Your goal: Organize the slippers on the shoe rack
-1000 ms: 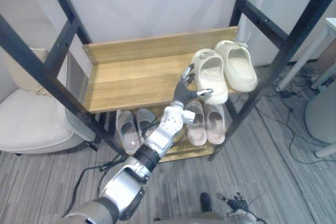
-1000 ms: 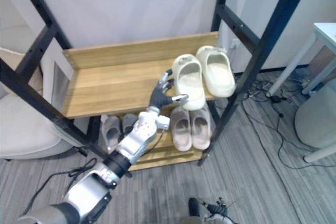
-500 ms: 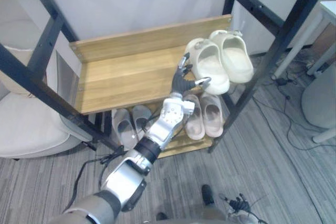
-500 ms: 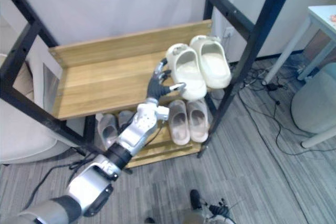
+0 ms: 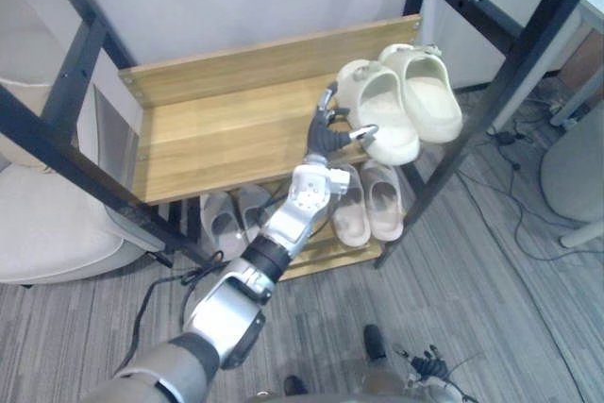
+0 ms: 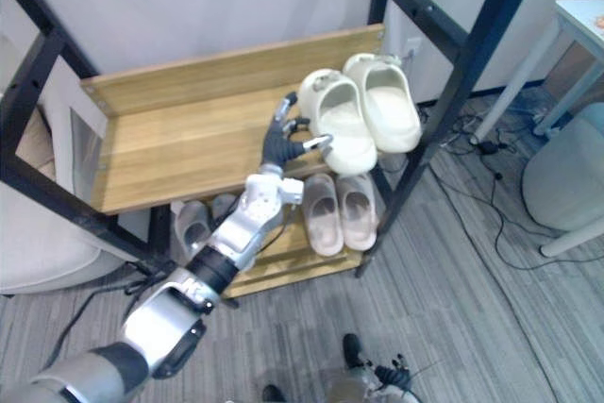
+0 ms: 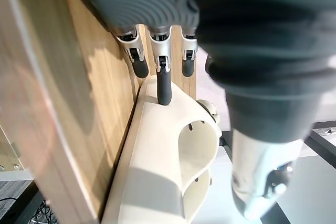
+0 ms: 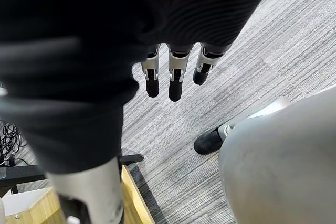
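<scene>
The shoe rack (image 5: 142, 197) had two wooden shelves. The top shelf (image 5: 217, 129) held two cream slippers (image 5: 427, 101). They sat side by side at the rack's right end, touching each other, with their toes toward the rack's back board. The rest of the top shelf was bare wood.

The bottom shelf (image 5: 326, 254) held four slippers. Two grey slippers (image 5: 219, 224) lay at the rack's left side. Two pink slippers (image 5: 351, 214) lay well apart from them, at the rack's right side, under the cream ones.

That made six slippers in all, in three pairs.

The left hand (image 5: 328, 134) reached over the front of the rack's top shelf. Its fingers (image 7: 164, 85) were straight and spread, not wrapped round anything. One dark fingertip touched the side of the cream slipper nearer the rack's middle, and the thumb pointed at its heel.

The right hand (image 8: 175, 80) hung low above the grey floor (image 8: 252, 72) in front of the rack, fingers loose and straight, holding nothing.
</scene>
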Robot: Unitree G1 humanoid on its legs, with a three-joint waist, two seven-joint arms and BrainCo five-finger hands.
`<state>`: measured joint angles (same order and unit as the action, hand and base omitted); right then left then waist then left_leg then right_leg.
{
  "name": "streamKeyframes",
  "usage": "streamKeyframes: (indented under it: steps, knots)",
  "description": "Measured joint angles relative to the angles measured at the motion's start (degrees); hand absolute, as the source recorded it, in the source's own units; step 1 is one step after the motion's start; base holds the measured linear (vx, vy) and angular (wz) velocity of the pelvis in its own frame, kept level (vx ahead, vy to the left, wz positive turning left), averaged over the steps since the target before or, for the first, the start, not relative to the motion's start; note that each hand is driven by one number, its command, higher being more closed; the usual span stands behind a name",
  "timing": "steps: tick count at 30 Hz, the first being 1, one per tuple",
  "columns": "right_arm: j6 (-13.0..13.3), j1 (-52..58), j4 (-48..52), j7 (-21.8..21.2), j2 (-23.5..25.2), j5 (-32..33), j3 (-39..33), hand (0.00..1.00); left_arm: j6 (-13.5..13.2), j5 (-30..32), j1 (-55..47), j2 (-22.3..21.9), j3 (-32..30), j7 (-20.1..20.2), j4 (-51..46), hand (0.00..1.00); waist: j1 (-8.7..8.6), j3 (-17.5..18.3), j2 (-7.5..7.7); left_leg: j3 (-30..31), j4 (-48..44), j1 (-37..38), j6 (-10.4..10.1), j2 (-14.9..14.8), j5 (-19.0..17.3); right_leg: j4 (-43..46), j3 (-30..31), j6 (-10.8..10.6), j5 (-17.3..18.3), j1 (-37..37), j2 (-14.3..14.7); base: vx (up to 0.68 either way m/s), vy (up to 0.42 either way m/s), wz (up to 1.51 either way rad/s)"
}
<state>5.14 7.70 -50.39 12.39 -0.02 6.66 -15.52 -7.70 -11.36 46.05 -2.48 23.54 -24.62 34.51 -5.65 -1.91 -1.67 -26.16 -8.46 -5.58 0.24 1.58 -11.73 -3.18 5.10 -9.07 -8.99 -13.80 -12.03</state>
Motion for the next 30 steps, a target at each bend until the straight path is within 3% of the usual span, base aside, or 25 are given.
streamKeyframes:
  steps: [9,18,20,24,30]
  knots:
    - [0.1,-1.0,-2.2,-0.1,-0.4,0.2,0.7,0.00,2.0,0.1,-0.1,0.1,0.0,1.4,-0.9,0.00,0.02,0.1,-0.14,2.3,-0.8,0.4,0.2,0.0,0.2,0.2,-1.5,-0.2,0.5,1.8,-0.4,-0.01,-0.008,0.10]
    - [0.0,-0.6,-2.3,-0.1,-1.2,0.3,2.9,0.00,1.6,0.1,-6.2,2.0,3.0,3.4,-21.1,0.00,1.24,0.8,-1.01,6.1,-1.4,1.0,0.7,0.1,0.5,3.0,-5.0,-0.2,2.8,3.4,-0.9,0.02,0.000,0.20]
    - [0.0,-0.3,-2.4,-0.1,-1.8,0.6,4.2,0.00,0.1,-0.1,-10.3,2.3,7.3,5.7,-27.6,0.00,2.63,1.1,-0.88,7.4,-1.8,1.2,0.7,0.0,0.5,3.4,-6.2,0.0,3.3,4.1,-1.0,0.01,-0.010,0.26]
    - [0.0,-0.4,-2.5,-0.2,-2.3,0.7,5.6,0.00,-1.4,-4.7,-18.0,3.3,14.0,10.7,-32.9,0.00,3.27,1.9,-0.98,8.8,-2.0,1.6,0.9,0.0,0.6,4.0,-7.7,0.1,3.9,5.4,-1.2,-0.01,-0.004,0.19]
    - [0.0,-0.9,-2.5,-0.2,-2.5,0.8,6.9,0.00,-1.5,-7.9,-28.9,3.9,21.1,17.2,-31.0,0.00,4.17,2.7,-0.61,9.4,-2.2,1.7,0.8,-0.3,0.6,3.8,-8.4,0.3,3.9,6.1,-1.1,-0.03,-0.005,0.06]
